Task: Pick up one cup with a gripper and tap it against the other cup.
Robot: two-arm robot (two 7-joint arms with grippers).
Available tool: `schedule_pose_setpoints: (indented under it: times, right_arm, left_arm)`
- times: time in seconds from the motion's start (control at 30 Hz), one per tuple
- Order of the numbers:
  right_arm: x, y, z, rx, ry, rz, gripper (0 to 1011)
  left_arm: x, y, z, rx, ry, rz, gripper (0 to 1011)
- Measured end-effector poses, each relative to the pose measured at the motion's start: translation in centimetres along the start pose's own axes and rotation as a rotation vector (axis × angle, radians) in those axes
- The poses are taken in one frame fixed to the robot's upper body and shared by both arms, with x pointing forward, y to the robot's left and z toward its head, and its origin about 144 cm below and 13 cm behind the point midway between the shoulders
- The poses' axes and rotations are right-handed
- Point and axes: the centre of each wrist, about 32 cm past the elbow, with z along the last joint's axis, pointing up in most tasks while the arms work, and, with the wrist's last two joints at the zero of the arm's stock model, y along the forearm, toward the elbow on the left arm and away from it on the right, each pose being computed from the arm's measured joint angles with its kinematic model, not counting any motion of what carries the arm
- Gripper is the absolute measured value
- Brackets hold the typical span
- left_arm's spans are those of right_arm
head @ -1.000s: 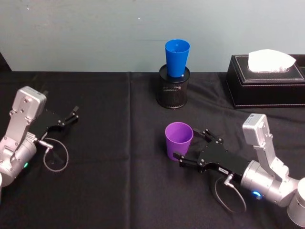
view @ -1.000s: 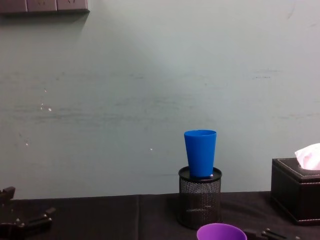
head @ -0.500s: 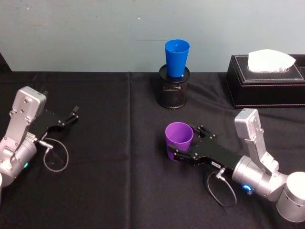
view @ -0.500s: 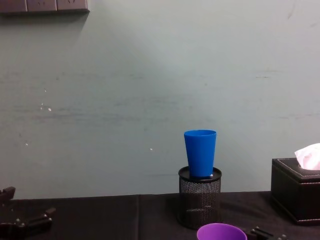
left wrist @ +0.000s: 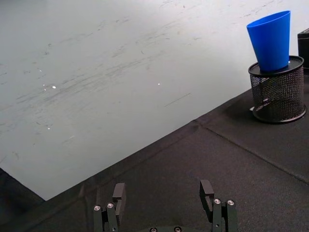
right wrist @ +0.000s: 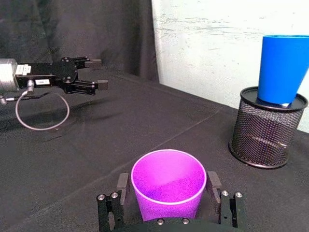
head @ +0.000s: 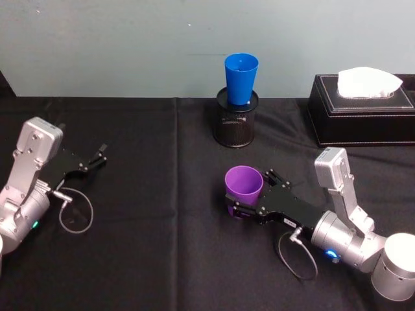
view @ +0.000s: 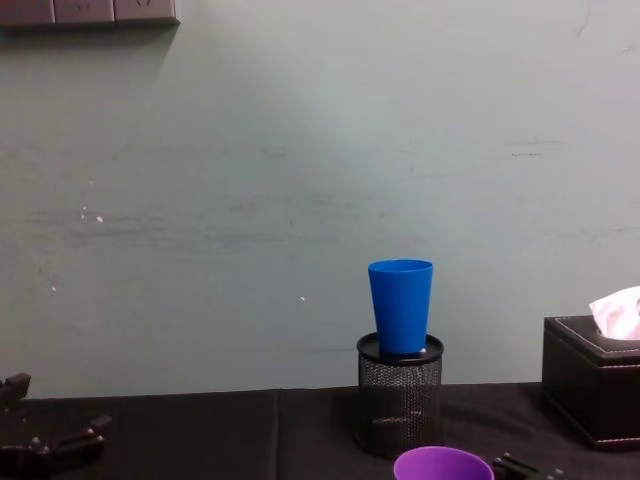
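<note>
While the purple cup (head: 241,184) stands upright on the table (head: 162,259) at centre-right of the head view, it is straddled by the right gripper (head: 251,193), one of the jaws on each side, set for a side grip. The blue cup (head: 241,78) stands on top of the mesh pot (head: 235,129) at upper centre, so the target sits raised. The left gripper (head: 97,157) is parked at mid-left.

Left wrist view: its jaws are spread, nothing between.

Right wrist view: narrow gaps are seen between jaws and cup wall, so the grip is judged not yet closed.

Chest view: the purple cup is cut by the bottom edge, below the blue cup, so a lift is needed before the tap.
</note>
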Motion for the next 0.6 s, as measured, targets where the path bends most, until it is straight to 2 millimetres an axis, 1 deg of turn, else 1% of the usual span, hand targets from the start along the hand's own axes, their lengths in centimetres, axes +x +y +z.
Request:
schedule_pose_setpoints:
  times: [0.33, 0.4, 0.43, 0.5, 0.6]
  right_arm:
    - [0.02, -0.04, 0.03, 0.001, 0.0, 0.0, 1003]
    - [0.02, -0.05, 0.02, 0.001, 0.0, 0.0, 967]
    - [0.02, -0.05, 0.02, 0.001, 0.0, 0.0, 929]
    - [0.02, -0.06, 0.02, 0.001, 0.001, 0.0, 907]
    - [0.02, -0.07, 0.03, 0.002, 0.001, 0.0, 821]
  left_arm:
    - [0.0, 0.0, 0.0, 0.0, 0.0, 0.0, 1005]
    - [0.0, 0.0, 0.0, 0.0, 0.0, 0.0, 1005]
    - [0.0, 0.0, 0.0, 0.0, 0.0, 0.0, 1005]
    - [0.0, 0.0, 0.0, 0.0, 0.0, 0.0, 1005]
    - [0.0, 0.0, 0.0, 0.0, 0.0, 0.0, 1005]
